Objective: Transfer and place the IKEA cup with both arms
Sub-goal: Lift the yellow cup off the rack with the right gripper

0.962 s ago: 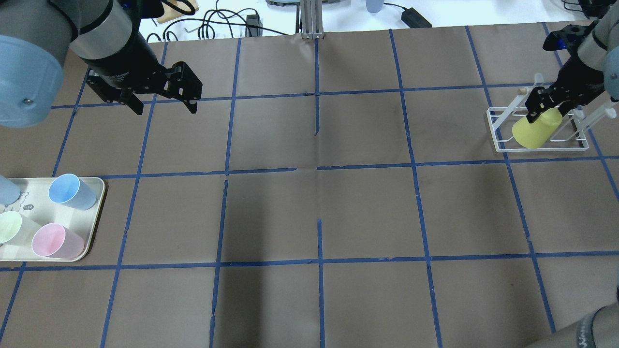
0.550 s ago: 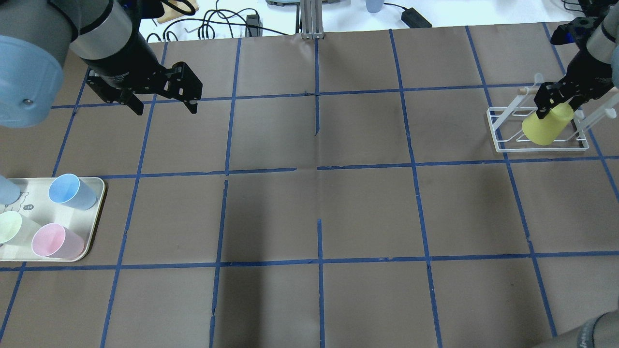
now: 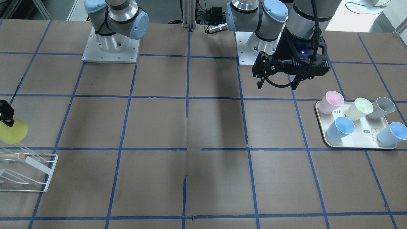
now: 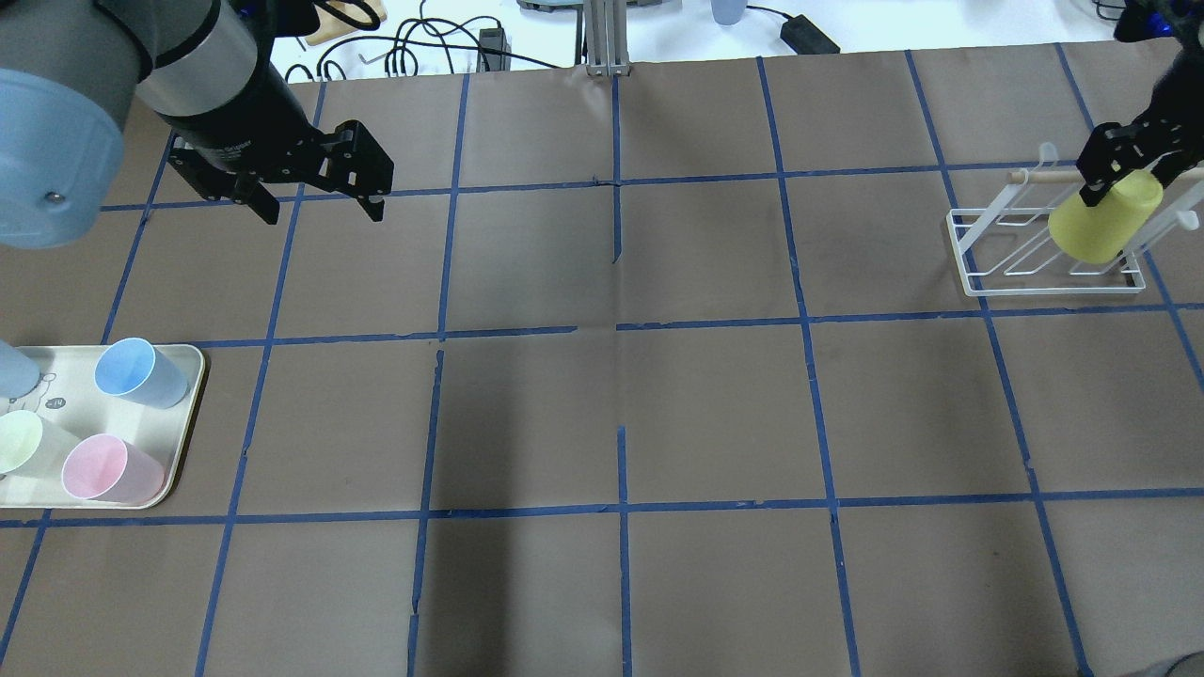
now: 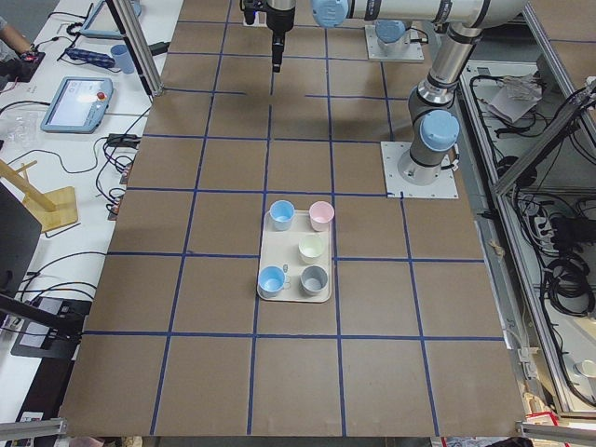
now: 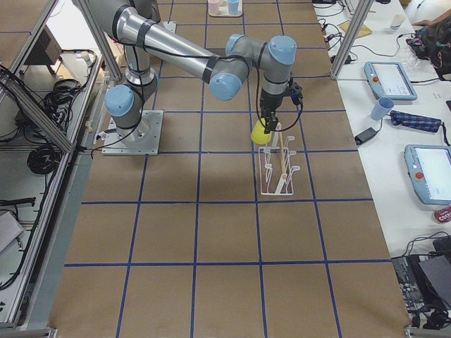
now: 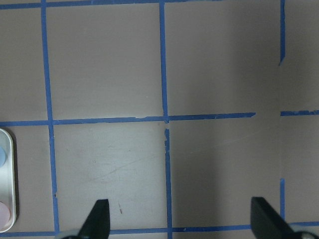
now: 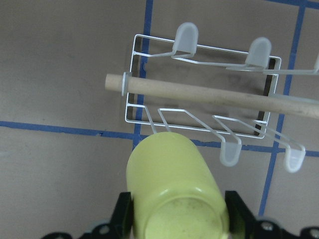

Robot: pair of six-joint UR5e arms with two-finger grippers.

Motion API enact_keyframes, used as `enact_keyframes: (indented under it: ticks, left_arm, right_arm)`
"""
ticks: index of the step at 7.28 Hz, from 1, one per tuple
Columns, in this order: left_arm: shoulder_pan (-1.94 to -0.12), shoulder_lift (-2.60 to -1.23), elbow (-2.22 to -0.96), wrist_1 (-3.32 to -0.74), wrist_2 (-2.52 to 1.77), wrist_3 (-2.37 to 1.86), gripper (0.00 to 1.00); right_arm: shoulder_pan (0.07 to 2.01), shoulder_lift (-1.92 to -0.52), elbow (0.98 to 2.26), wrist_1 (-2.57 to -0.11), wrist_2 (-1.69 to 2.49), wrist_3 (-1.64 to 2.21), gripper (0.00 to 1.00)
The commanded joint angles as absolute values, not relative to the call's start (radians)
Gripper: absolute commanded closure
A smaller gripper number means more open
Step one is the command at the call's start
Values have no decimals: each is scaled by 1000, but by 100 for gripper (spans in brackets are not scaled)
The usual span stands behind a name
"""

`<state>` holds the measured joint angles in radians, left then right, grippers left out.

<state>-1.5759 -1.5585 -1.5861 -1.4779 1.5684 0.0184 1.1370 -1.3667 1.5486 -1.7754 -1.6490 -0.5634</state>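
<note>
The lemon-yellow IKEA cup (image 4: 1102,226) is held in my right gripper (image 4: 1116,185), which is shut on its base end. The cup hangs tilted, mouth down, above the white wire rack (image 4: 969,259) at the far right. In the right wrist view the cup (image 8: 172,179) sits between the fingers (image 8: 124,214), over the rack's near edge (image 8: 199,47). It also shows in the front view (image 3: 12,132) at the left edge. My left gripper (image 4: 322,212) is open and empty, high over the far left of the table, also seen in the front view (image 3: 276,86).
A cream tray (image 4: 183,414) at the near left holds several cups: light blue (image 4: 136,371), pink (image 4: 103,467) and pale cream-yellow (image 4: 23,442). The rack has a wooden dowel (image 8: 224,94) across its top and upright wire pegs. Cables lie beyond the table's far edge.
My right gripper has lifted the yellow cup almost straight up over the rack. The left arm has not moved.
</note>
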Motion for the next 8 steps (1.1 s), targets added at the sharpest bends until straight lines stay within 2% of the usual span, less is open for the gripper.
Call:
enact_keyframes:
  ticks: [1, 3, 5, 8]
  left_arm:
    - [-1575, -1559, -1589, -1477, 1566, 18, 0]
    - [-1568, -1559, -1591, -1479, 1556, 17, 0]
    - [-1525, -1554, -1591, -1491, 1454, 15, 0]
    - [-1364, -1540, -1606, -1619, 1051, 20, 0]
  right_arm:
    - [1153, -1457, 1546, -1674, -1610, -572, 84]
    - [1196, -1529, 1546, -1521, -1354, -571, 85]
    - [1203, -1540, 1546, -1349, -982, -566, 85]
    - [1357, -1534, 1577, -1338, -611, -554, 88]
